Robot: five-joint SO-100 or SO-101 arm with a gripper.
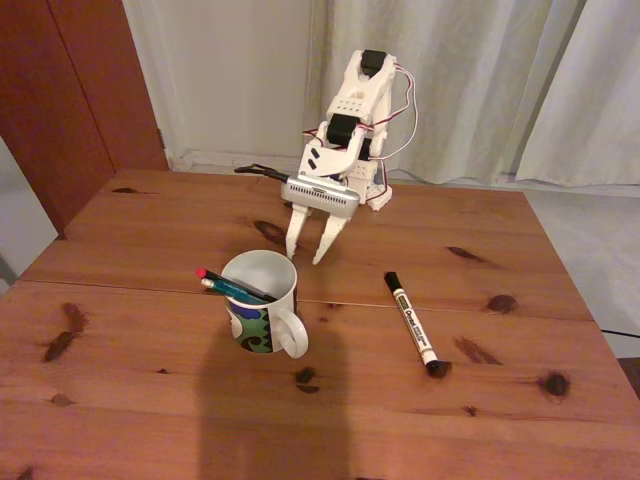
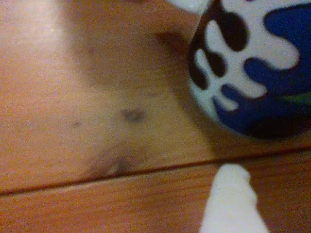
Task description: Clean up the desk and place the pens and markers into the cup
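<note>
I see arm folded low, gripper (image 1: 309, 255) jaws parted, empty, tips down behind mug (image 1: 262, 302). Pens (image 1: 232, 287) inside, lower ends hidden. Marker (image 1: 411, 322) on desk (image 1: 150, 400).

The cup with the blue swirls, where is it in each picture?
Fixed view: the cup stands left of centre on the desk, just in front of the open gripper, two pens inside.
Wrist view: the cup fills the upper right, its swirl pattern close up and blurry.
Shared landmark: the straight seam across the desk, passing by the cup's base in both.
</note>
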